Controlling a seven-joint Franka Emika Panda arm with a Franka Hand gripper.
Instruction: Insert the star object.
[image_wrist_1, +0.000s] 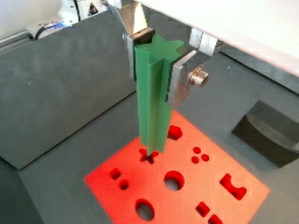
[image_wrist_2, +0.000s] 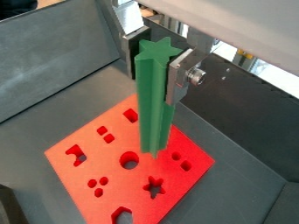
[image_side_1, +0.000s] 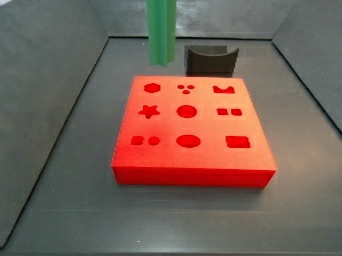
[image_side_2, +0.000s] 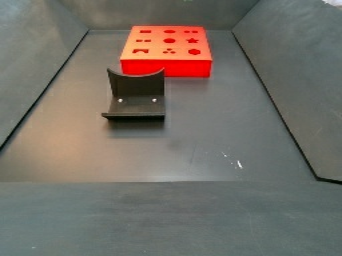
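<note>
My gripper (image_wrist_1: 156, 70) is shut on the top of the star object (image_wrist_1: 153, 96), a long bright green peg with ridged sides that hangs upright. Both wrist views show the silver fingers (image_wrist_2: 177, 80) clamping its star-shaped head (image_wrist_2: 156, 54). The peg's lower end hangs above the red block (image_wrist_1: 176, 179), close over the star hole (image_wrist_1: 149, 157) in a wrist view. In a side view the peg (image_side_1: 160, 30) reaches down from above the frame and ends well above the red block (image_side_1: 194, 135) and its star hole (image_side_1: 150, 112). The gripper itself is out of frame there.
A dark grey curved block (image_side_1: 211, 60) stands just behind the red block, and it also shows in a side view (image_side_2: 134, 95) in front of the block (image_side_2: 167, 50). Dark grey walls (image_side_1: 54, 90) enclose the floor on the sides.
</note>
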